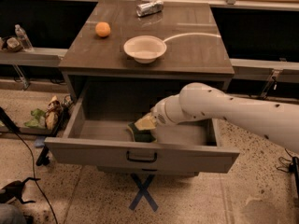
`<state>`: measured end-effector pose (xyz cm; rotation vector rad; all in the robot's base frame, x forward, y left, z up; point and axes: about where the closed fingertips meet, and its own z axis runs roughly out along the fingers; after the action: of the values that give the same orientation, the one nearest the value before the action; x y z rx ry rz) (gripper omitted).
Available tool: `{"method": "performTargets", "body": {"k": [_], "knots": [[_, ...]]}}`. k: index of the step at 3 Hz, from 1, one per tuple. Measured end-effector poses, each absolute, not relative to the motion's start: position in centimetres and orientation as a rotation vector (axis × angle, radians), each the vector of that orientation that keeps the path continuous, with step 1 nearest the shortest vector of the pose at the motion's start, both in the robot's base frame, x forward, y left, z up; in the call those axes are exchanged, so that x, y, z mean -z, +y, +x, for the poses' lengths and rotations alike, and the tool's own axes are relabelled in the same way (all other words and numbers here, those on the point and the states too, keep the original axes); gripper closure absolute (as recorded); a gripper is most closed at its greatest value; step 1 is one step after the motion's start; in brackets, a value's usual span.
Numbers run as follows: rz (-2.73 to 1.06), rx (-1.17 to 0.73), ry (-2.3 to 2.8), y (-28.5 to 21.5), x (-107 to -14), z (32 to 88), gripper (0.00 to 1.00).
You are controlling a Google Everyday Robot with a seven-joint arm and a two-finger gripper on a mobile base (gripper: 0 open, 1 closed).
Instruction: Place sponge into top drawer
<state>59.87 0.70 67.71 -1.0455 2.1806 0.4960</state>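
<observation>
In the camera view, we find the top drawer (84,149) pulled well out of the cabinet, with its dark bar handle (141,157) at the centre of the front panel. The white arm reaches in from the right. The gripper (150,120) sits inside the drawer, low over its floor and just behind the front panel. The sponge (140,134) is inside the drawer directly at the gripper's tip, showing its dark green side, with the gripper's pale yellow fingers just above it. It appears to rest on or just above the drawer floor. We cannot tell whether the gripper is clamped on the sponge or has let it go. We judge the task nearly complete: the sponge is within the drawer, and what remains is the release, if not yet made, and withdrawing the arm. The cabinet top (196,50) carries a white bowl (145,48), an orange ball (103,29) and a silver can (149,7), each well apart. The speckled floor shows a blue tape cross (142,192) below the drawer, and a water bottle (23,37) stands on a ledge at the left
</observation>
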Motion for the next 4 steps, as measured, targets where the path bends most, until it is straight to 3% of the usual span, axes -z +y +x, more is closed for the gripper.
{"method": "performTargets", "body": {"k": [2, 3, 4], "knots": [[-0.943, -0.679, 2.137, -1.1, -74.0, 59.4, 0.88], [-0.899, -0.753, 2.075, -3.5, -79.5, 59.7, 1.00], [-0.824, -0.840, 1.912, -6.3, -87.0, 61.5, 1.00]]}}
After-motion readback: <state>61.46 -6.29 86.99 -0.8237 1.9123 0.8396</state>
